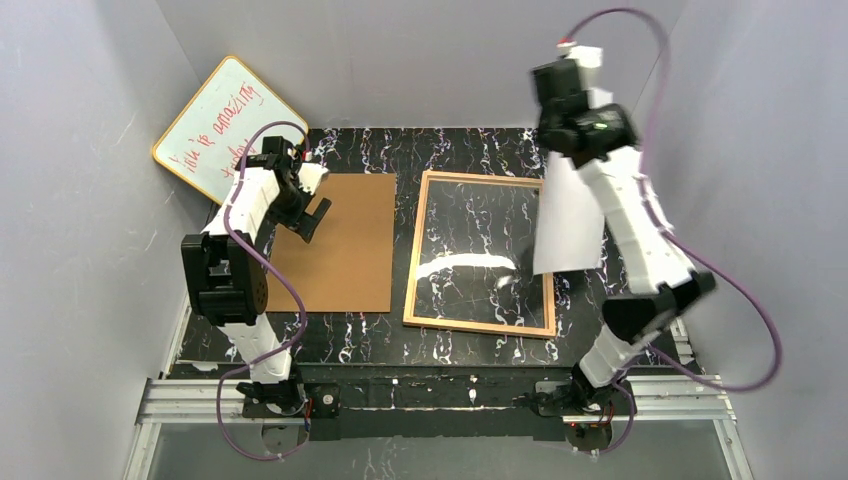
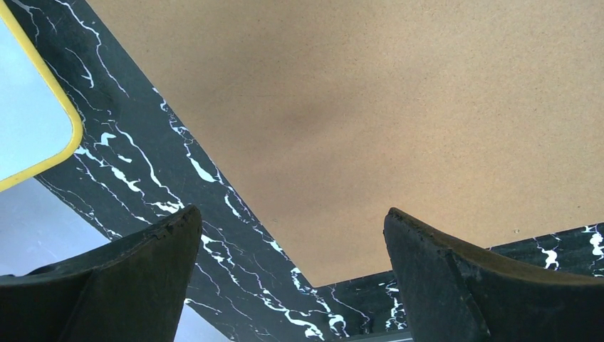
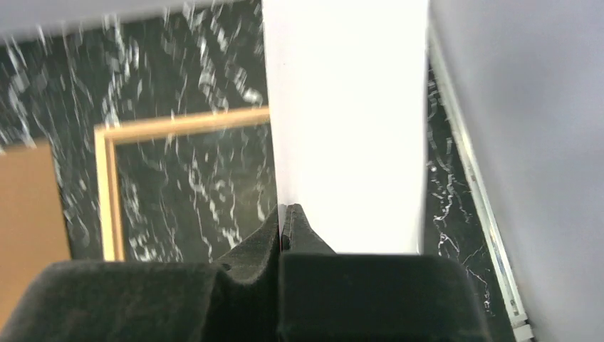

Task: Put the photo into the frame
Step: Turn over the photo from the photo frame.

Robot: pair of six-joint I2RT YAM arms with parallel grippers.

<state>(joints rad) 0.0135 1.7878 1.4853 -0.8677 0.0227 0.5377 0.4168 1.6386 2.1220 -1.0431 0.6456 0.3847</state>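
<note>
We see black, white-veined marble table (image 1: pixel 450 150), grey walls (image 1: pixel 420 50) boxing it in. Yellow-rimmed whiteboard (image 1: pixel 215 120) in far left corner. Frame (image 1: pixel 480 327) flat at centre, brown board (image 1: pixel 340 250) just left. Our right gripper (image 3: pixel 285 221) clenched on photo (image 1: pixel 568 225), hanging white side out over frame's right side. Left gripper (image 1: pixel 312 220) spread wide, empty, over board.

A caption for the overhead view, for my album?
Right gripper holds the photo above the frame; left gripper open over the backing board.
</note>
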